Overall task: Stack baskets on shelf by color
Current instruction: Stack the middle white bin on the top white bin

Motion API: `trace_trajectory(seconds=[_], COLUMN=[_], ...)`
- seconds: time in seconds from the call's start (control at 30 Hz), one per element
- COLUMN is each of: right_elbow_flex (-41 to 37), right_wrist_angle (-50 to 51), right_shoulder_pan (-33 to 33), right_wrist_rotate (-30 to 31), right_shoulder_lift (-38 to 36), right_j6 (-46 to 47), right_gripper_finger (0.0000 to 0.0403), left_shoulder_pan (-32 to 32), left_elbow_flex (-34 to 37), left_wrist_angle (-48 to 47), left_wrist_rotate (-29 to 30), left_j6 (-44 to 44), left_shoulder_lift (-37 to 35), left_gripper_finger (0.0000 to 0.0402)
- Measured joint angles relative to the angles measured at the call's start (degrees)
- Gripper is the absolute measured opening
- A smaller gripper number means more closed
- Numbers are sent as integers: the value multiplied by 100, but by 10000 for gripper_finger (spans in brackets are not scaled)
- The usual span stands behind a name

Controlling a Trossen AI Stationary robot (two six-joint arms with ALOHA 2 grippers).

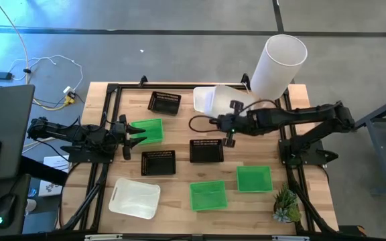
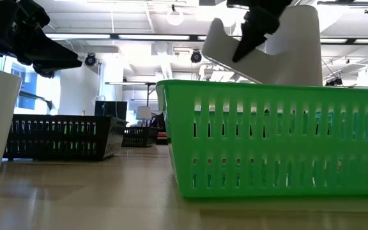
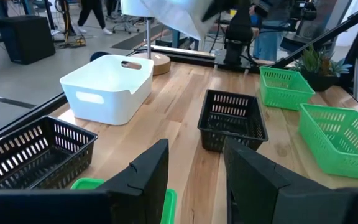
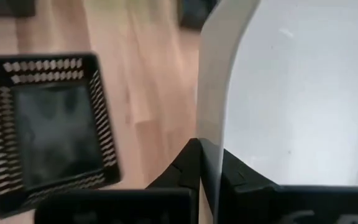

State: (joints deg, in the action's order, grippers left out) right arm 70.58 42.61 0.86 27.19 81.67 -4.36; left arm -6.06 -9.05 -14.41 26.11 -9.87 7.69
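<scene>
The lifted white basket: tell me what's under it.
The white basket, pinched by the right gripper, hangs partly over another white basket standing on the table. Its bulk hides whatever else is directly beneath.

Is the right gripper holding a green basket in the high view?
No. The right gripper is shut on the rim of a white basket, lifted over the table.

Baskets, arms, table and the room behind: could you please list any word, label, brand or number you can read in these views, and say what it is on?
None: no readable text in any view.
The green basket, black basket and white basket show no label.
The white basket held by the right gripper is blank.
The left gripper bears no marking.
The wooden table has no writing.
</scene>
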Motion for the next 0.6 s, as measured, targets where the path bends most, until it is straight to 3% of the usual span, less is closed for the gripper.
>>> trace_trajectory(seconds=[0.3,0.6], right_elbow_flex=[34,34], right_wrist_angle=[-1824,-2827], right_shoulder_pan=[-605,-1188], right_wrist_rotate=[545,558], right_shoulder_lift=[0,0], right_j6=[-2364,-3469], right_gripper_finger=[0,0], left_shoulder_pan=[0,2], left_elbow_flex=[1,1], left_wrist_angle=[-93,-127], left_wrist_rotate=[0,0], left_j6=[-2,0], left_shoulder_lift=[-1,1], left_gripper_finger=[142,142])
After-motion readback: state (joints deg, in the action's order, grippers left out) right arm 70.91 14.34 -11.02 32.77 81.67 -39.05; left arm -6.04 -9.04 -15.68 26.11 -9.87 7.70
